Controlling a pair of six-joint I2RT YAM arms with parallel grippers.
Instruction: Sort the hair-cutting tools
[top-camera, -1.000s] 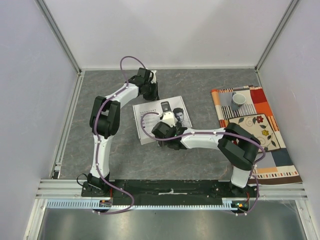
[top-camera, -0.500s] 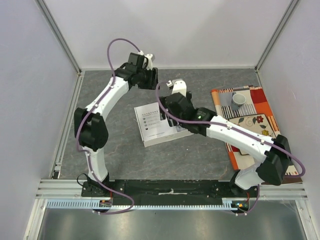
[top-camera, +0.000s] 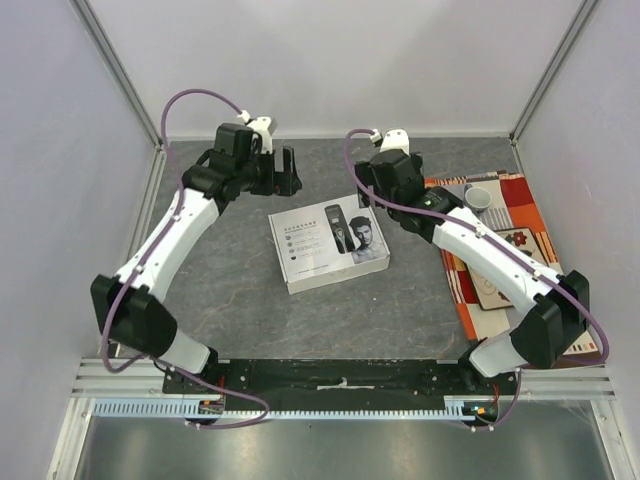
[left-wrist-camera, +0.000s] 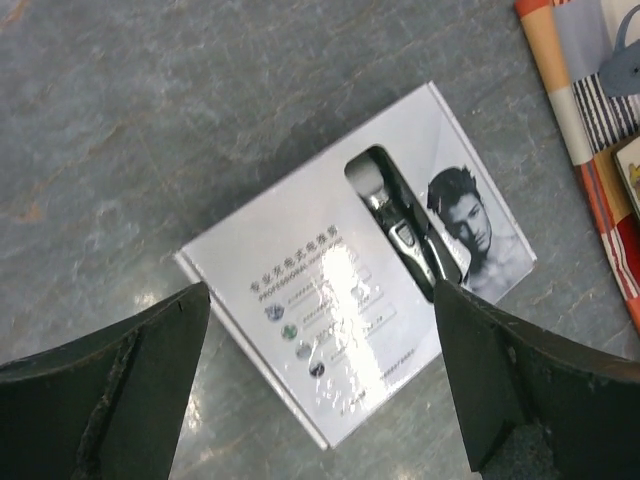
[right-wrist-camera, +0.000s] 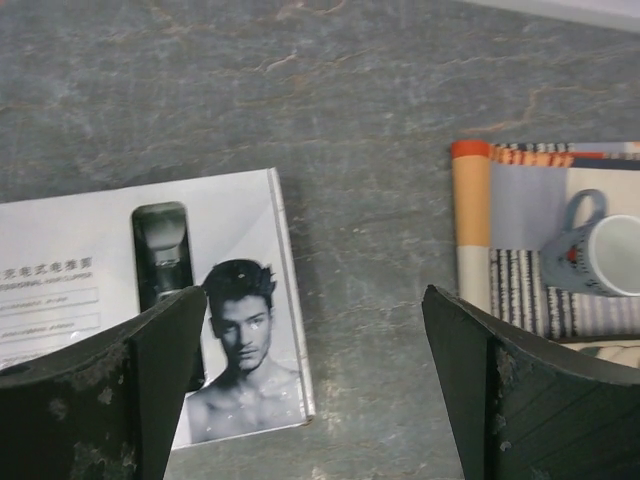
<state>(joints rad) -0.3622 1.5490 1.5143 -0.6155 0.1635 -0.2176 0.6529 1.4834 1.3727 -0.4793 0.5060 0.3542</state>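
Note:
A white box (top-camera: 328, 247) lies shut in the middle of the grey table. Its printed lid (left-wrist-camera: 350, 290) (right-wrist-camera: 100, 290) carries a man's portrait. A slim black-and-silver hair clipper (left-wrist-camera: 405, 235) (right-wrist-camera: 165, 250) (top-camera: 340, 225) shows through a window in the lid. My left gripper (top-camera: 283, 172) (left-wrist-camera: 320, 390) hovers open beyond the box's far left corner, holding nothing. The right gripper (top-camera: 372, 190) (right-wrist-camera: 315, 390) stands open above the box's far right corner, also empty. No other hair-cutting tools are in view.
A patterned orange, blue and white cloth (top-camera: 510, 260) (right-wrist-camera: 520, 240) covers the table's right side. A grey cup (top-camera: 478, 199) (right-wrist-camera: 610, 255) stands on its far end. White walls enclose the table on three sides.
Both arms have drawn back from the box and risen toward the far wall. The lid still sits shut on the box. The left gripper has opened.

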